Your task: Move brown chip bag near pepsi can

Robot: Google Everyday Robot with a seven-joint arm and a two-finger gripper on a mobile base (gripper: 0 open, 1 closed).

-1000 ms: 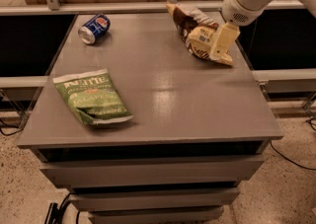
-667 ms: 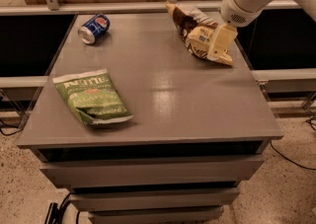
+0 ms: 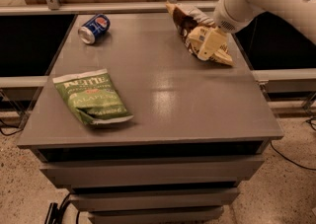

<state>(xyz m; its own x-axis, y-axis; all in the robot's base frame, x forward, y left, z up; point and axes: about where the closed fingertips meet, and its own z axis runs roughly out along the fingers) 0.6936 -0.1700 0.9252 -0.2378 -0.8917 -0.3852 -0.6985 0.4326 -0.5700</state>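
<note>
The brown chip bag (image 3: 197, 30) lies crumpled at the back right of the grey table (image 3: 173, 94). My gripper (image 3: 206, 45) is above the bag's middle, and the white arm reaches in from the upper right. The pepsi can (image 3: 94, 28), blue with a round logo, lies on its side at the back left of the table, far from the bag and the gripper.
A green jalapeño chip bag (image 3: 92, 96) lies flat at the front left of the table. A metal rail (image 3: 123, 7) and posts run behind the table's back edge. Drawers sit below the tabletop, with cables on the floor.
</note>
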